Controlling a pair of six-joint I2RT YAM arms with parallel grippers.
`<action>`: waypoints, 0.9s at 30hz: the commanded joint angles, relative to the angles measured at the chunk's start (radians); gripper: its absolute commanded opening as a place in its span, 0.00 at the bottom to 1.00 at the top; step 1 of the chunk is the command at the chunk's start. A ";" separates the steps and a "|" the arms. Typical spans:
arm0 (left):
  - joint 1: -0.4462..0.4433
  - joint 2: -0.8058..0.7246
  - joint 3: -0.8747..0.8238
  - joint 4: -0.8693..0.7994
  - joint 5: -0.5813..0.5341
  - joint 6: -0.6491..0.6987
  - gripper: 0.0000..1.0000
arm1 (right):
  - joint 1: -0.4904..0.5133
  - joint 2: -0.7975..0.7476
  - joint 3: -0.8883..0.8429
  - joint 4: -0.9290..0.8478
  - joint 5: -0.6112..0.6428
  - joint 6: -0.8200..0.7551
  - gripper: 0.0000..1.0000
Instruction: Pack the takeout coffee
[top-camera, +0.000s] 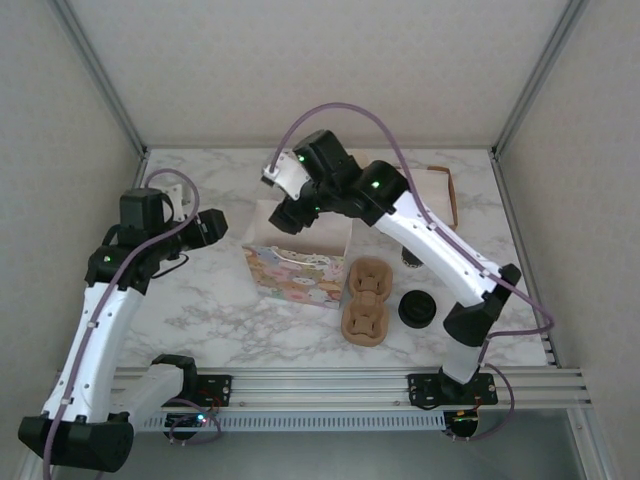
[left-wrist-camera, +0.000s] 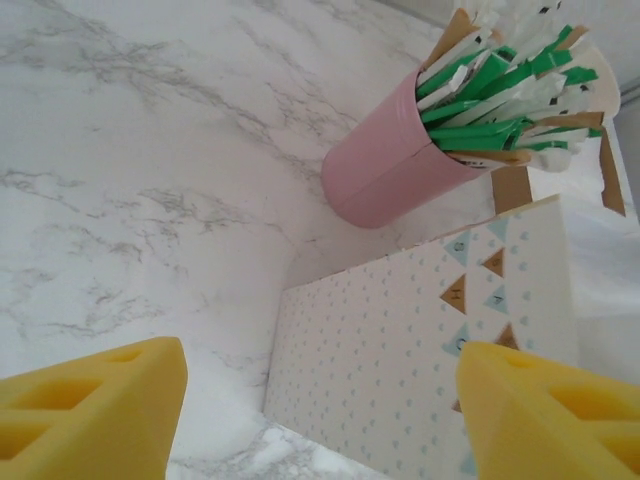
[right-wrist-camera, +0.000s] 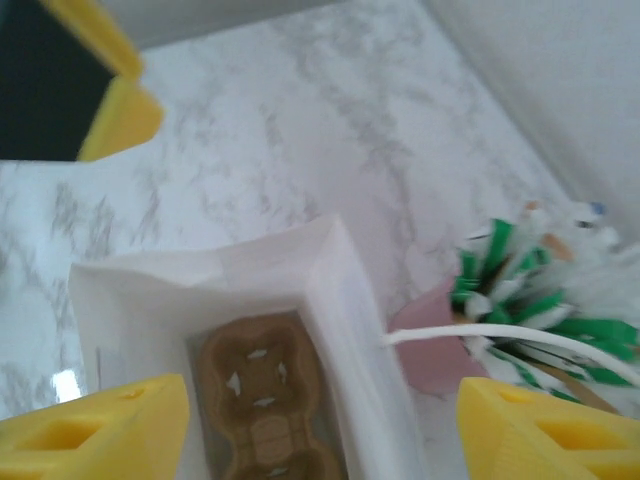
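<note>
Coffee (top-camera: 410, 258) stands on the desk (top-camera: 200, 300) near the bag (top-camera: 300, 275), partly hidden by the right arm and not yet packed. Fetching it looks like the next move. The right end effector (right-wrist-camera: 320, 430) hangs wide open and empty above the bag; the left end effector (left-wrist-camera: 320, 410) is likewise open, holding nothing.
</note>
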 joint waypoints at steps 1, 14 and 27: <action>-0.018 -0.016 0.065 -0.108 -0.026 -0.126 0.68 | 0.007 -0.098 0.037 0.043 0.209 0.153 0.83; -0.268 0.029 0.143 -0.211 -0.194 -0.281 0.71 | -0.351 -0.512 -0.550 0.117 0.417 0.569 0.99; -0.387 0.106 0.097 -0.152 -0.288 -0.312 0.73 | -0.651 -0.437 -0.778 -0.028 0.305 0.903 0.99</action>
